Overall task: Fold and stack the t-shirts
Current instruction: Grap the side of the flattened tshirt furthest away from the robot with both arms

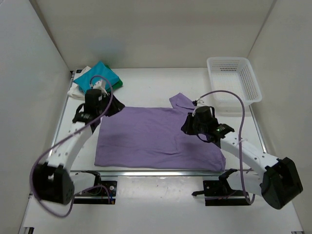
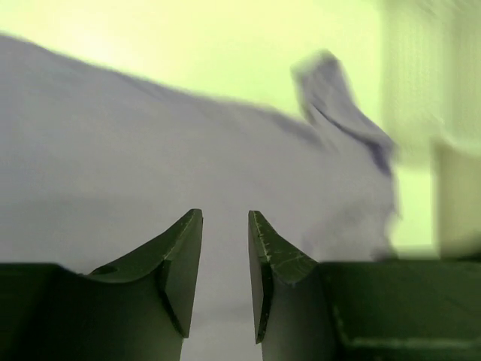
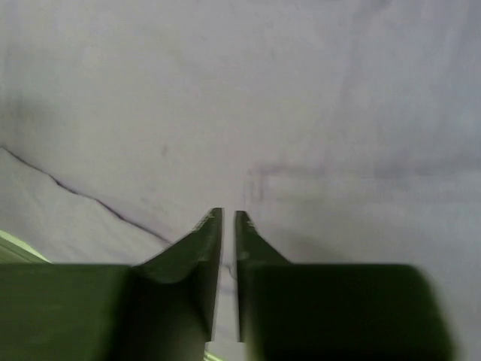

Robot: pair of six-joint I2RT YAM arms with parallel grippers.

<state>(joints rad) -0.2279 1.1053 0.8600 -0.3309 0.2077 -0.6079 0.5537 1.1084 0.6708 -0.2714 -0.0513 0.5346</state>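
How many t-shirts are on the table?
4. Purple shirt spread in the middle; teal shirt, dark green shirt and white shirt stacked at the far left corner. Others may hide in that stack.

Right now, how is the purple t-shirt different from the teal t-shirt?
The purple t-shirt lies spread out wide in the middle; the teal t-shirt is folded small in the far left corner. Purple lies alone; teal sits on other folded shirts. Both are soft cloth.
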